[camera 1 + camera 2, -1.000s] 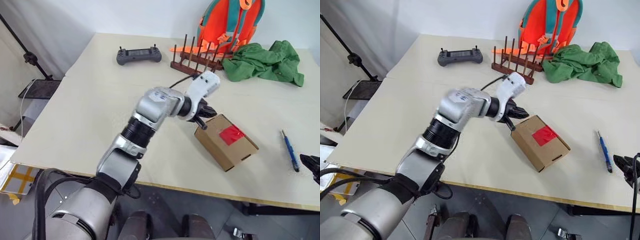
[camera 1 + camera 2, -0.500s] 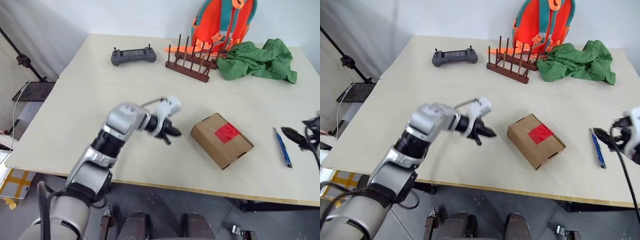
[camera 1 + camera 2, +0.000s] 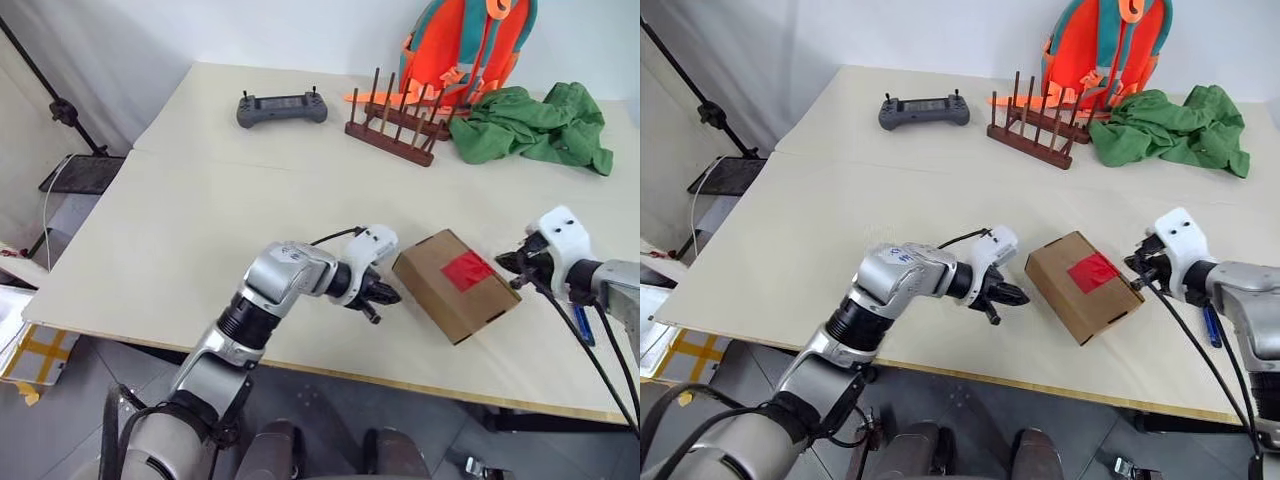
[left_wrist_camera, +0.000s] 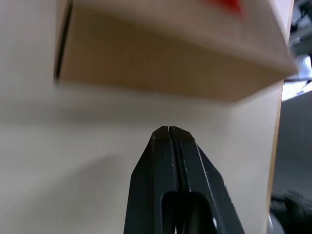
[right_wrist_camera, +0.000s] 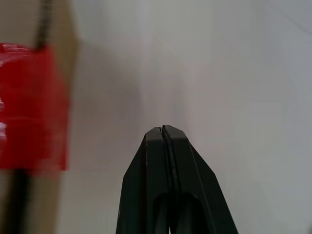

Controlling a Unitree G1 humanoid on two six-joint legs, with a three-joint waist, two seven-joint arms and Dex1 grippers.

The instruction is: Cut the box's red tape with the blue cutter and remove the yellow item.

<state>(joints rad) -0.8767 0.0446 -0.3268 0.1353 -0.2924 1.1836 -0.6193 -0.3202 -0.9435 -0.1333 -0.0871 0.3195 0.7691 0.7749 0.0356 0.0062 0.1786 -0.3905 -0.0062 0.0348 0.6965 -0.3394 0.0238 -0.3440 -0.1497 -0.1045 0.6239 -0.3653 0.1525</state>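
Note:
The brown box (image 3: 440, 290) lies near the table's front edge with the red tape (image 3: 466, 271) across its top. My left gripper (image 3: 388, 297) is shut and empty, low over the table, its tip just short of the box's left side (image 4: 170, 68). My right gripper (image 3: 511, 272) is shut and empty at the box's right end, beside the red tape (image 5: 29, 107). The blue cutter (image 3: 1210, 326) lies on the table behind my right forearm, mostly covered by it. The yellow-taped item is below the table's front-left corner.
Along the back of the table are a grey controller (image 3: 281, 107), a wooden peg rack (image 3: 392, 130), an orange backpack (image 3: 470, 45) and a green cloth (image 3: 535, 125). The table's front edge (image 3: 330, 372) runs close below the box.
My left gripper has sunk from above the box's left corner to table level beside it. My right arm has swung in from the right edge to the box's right end and shut.

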